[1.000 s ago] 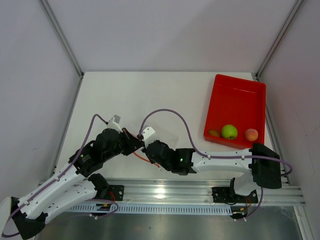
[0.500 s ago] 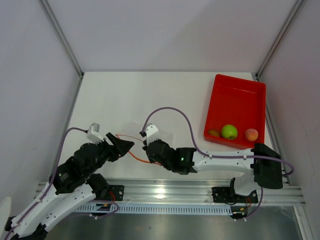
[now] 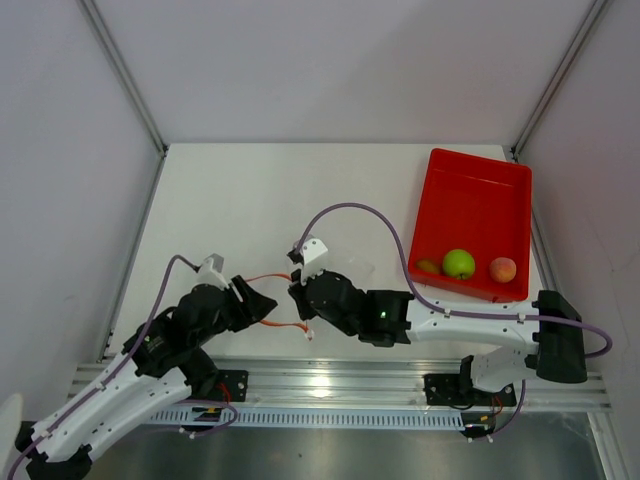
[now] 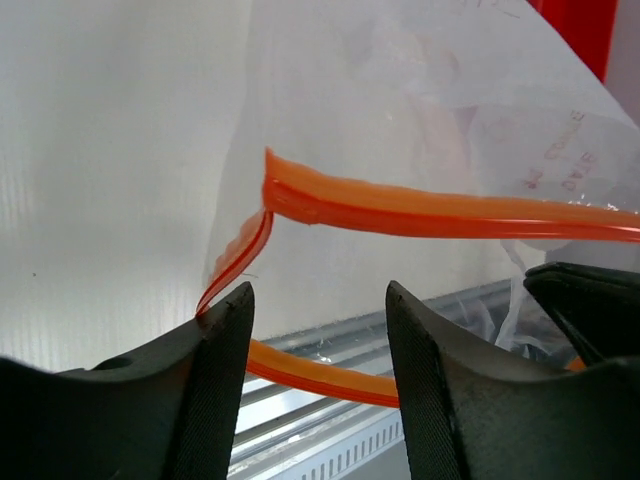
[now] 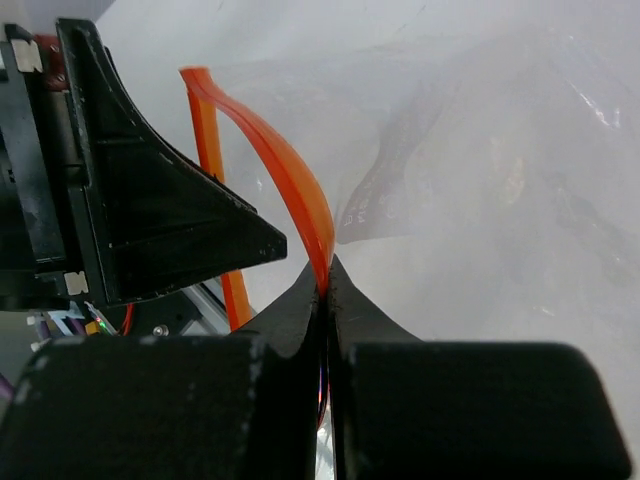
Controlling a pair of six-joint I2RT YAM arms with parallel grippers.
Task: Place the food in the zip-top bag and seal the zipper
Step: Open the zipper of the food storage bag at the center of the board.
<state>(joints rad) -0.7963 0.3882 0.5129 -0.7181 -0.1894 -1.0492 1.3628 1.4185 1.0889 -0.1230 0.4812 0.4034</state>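
Note:
The zip-top bag (image 3: 343,266) lies clear and floppy near the table's front middle, its mouth towards the left arm. Its orange-red zipper (image 3: 268,277) is parted into two lips. My right gripper (image 3: 298,291) is shut on one lip (image 5: 300,190). My left gripper (image 3: 258,303) is open at the mouth; in its wrist view the upper lip (image 4: 430,212) runs just beyond its fingertips and the lower lip crosses behind the gap. The green apple (image 3: 459,263), the peach (image 3: 503,269) and the brown lump (image 3: 428,266) lie in the red tray.
The red tray (image 3: 478,190) stands at the right, its near end holding the food. The aluminium rail (image 3: 400,380) with the arm bases runs along the near edge. White walls and frame posts enclose the table.
The left gripper drew back to the left, shut, then came back to the bag's mouth, opening. The right gripper kept its hold and rose; the zipper lips parted.

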